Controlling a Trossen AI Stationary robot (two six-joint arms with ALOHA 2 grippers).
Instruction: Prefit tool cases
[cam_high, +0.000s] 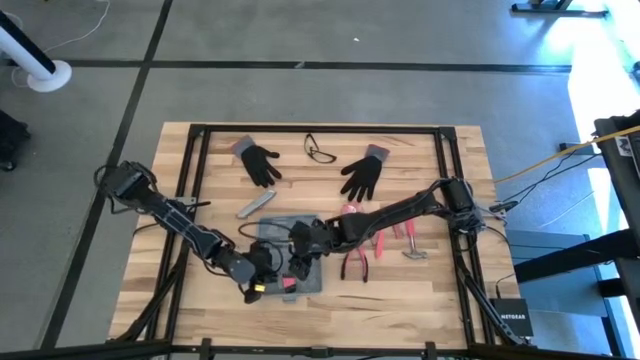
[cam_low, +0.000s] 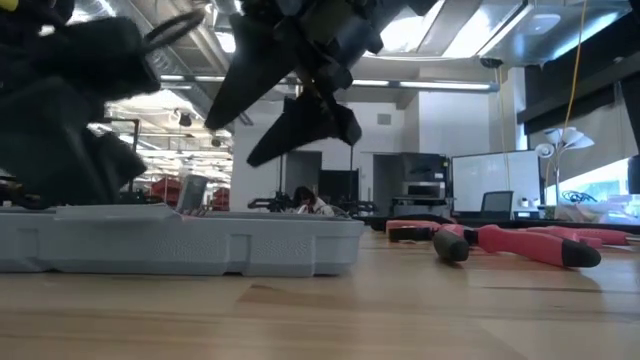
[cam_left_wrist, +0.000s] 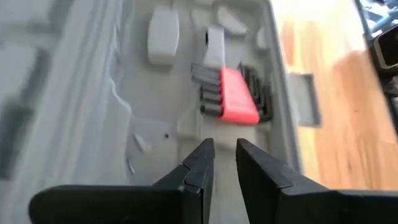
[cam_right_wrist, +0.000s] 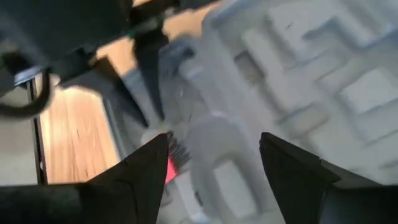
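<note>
The blue-grey tool case (cam_high: 318, 278) lies flat on the table near its front edge, moulded recesses facing up. A red hex-key holder (cam_left_wrist: 239, 96) sits in one recess. My left gripper (cam_left_wrist: 224, 158) hovers over the case's inside (cam_left_wrist: 155, 124), its fingers a narrow gap apart with nothing between them. My right gripper (cam_right_wrist: 214, 163) stands wide open above the recesses (cam_right_wrist: 348, 93), slanting down. In the low view it (cam_low: 300, 115) hangs clear above the case (cam_low: 180, 245). The two grippers (cam_high: 268, 270) (cam_high: 298, 258) are close together over the case.
Pink-handled pliers (cam_high: 356, 264) and other hand tools (cam_high: 400, 240) lie right of the case. Two black gloves (cam_high: 260, 162) (cam_high: 364, 176), glasses (cam_high: 320, 150) and a slim grey bar (cam_high: 257, 206) lie farther back. Black frame rails (cam_high: 200, 150) border the table.
</note>
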